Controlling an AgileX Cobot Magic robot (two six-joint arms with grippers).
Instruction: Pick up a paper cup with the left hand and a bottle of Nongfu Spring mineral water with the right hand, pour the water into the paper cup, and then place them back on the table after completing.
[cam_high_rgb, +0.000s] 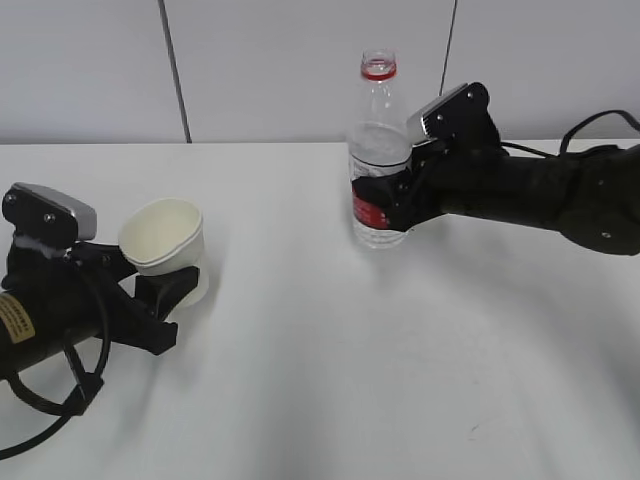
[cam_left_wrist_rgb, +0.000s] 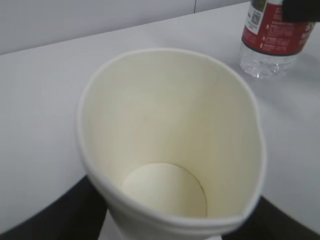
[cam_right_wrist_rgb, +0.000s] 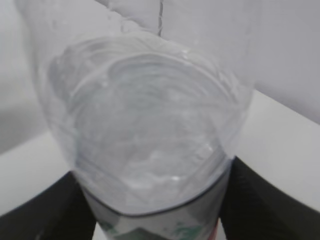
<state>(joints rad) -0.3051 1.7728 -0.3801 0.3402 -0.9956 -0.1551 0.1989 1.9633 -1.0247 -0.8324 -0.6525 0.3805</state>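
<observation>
Black fingers of the left hand (cam_high_rgb: 150, 290) pinch the paper cup (cam_high_rgb: 165, 248) at the lower left of the exterior frame; I see its rim squeezed out of round in the left wrist view, a dark finger (cam_left_wrist_rgb: 55, 215) on each side of it. The cup is tilted and its inside is bare and dry.

At the upper middle of the frame, the right hand (cam_high_rgb: 385, 205) has its fingers closed around the bottle (cam_high_rgb: 379, 150) at the red label band. I cannot tell whether the bottle's base touches the table (cam_high_rgb: 400, 380). It stands upright, uncapped, a red ring at the neck, with the water (cam_right_wrist_rgb: 145, 140) filling its lower part.

My left arm lies low along the table. My right arm reaches in level from the right edge.
</observation>
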